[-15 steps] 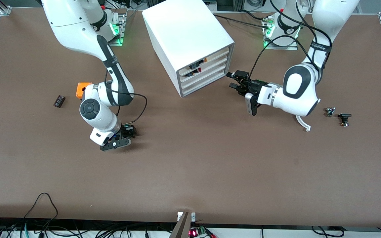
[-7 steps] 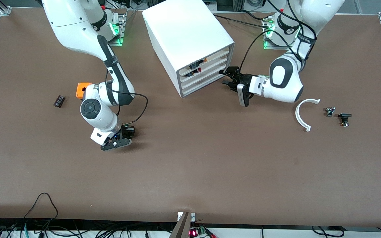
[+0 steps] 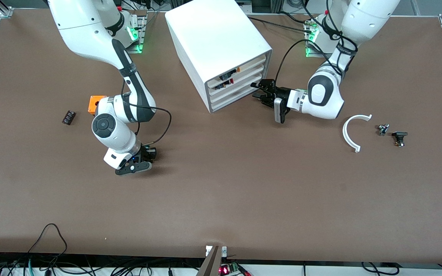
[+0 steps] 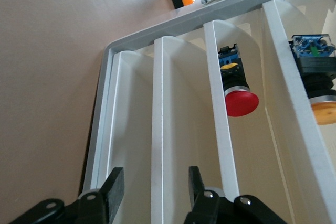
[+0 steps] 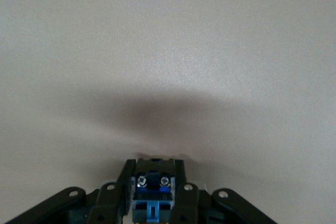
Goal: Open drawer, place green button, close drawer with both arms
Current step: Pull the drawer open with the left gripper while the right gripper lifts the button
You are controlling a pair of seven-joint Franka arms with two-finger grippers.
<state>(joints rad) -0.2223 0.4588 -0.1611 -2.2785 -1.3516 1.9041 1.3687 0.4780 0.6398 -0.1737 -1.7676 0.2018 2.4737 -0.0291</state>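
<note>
The white cabinet (image 3: 213,34) stands at the table's middle back, and the drawer (image 3: 233,100) is its lowest tray, pushed in. My left gripper (image 3: 257,92) is at the cabinet's front, low down, and is open. In the left wrist view my left gripper (image 4: 154,190) has one white drawer lip (image 4: 158,129) in the gap between its fingers, apart from both; I cannot tell which low tray it belongs to. My right gripper (image 3: 149,154) is down at the table, toward the right arm's end, shut on the button (image 5: 152,184). Only the button's blue and black body shows.
An orange box (image 3: 96,103) and a dark striped block (image 3: 68,117) lie near the right arm. A white curved piece (image 3: 353,132) and two small dark parts (image 3: 383,129) (image 3: 399,138) lie toward the left arm's end. Upper drawers hold a red push button (image 4: 240,100) and an orange one (image 4: 324,111).
My left arm has swung toward the cabinet and brought its gripper up to the drawer fronts, uncovering the white curved piece. My right gripper has stayed low at the same spot on the table.
</note>
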